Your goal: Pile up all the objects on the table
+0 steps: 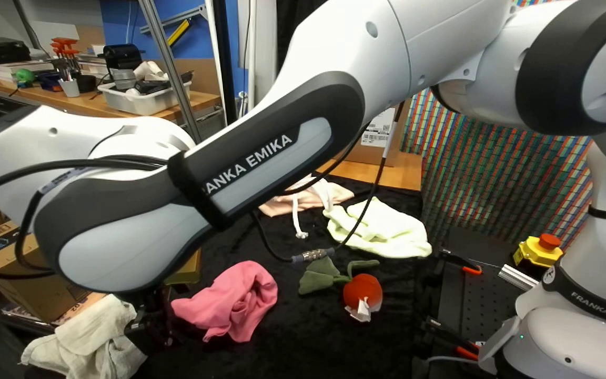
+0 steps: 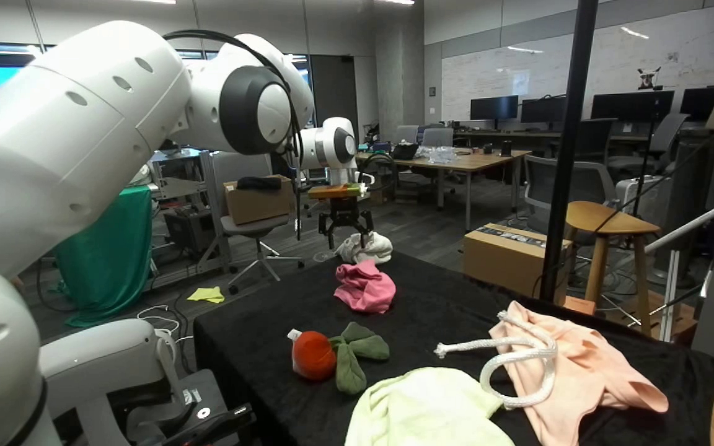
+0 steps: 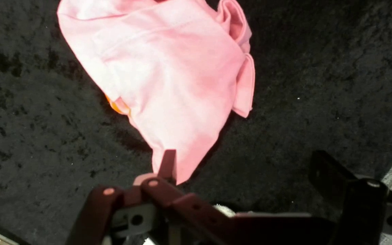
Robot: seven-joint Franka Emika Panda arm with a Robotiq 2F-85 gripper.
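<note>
My gripper [image 2: 347, 241] stands open above the far part of the black table [image 2: 258, 334], nothing between its fingers. Below it lies a crumpled pink cloth [image 3: 175, 78]; in the wrist view the left finger [image 3: 168, 165] overlaps its lower tip. A white cloth [image 1: 92, 337] rests at the table's far end, partly behind the gripper in an exterior view. Dark green cloth leaves [image 2: 351, 365] join a round red-and-white item [image 2: 313, 355]. Nearby are a pale yellow-green cloth [image 1: 382, 231] and a peach cloth [image 2: 592, 365], with a looped white rope [image 2: 484, 344] over the latter.
A black pole [image 2: 568, 148] rises beside the table, near a cardboard box [image 2: 512, 260] and a wooden stool [image 2: 611, 218]. An emergency stop [image 1: 538, 250] sits by the robot base. A cable connector [image 1: 311, 256] hangs from the arm. A yellow cloth [image 2: 207, 295] lies on the floor.
</note>
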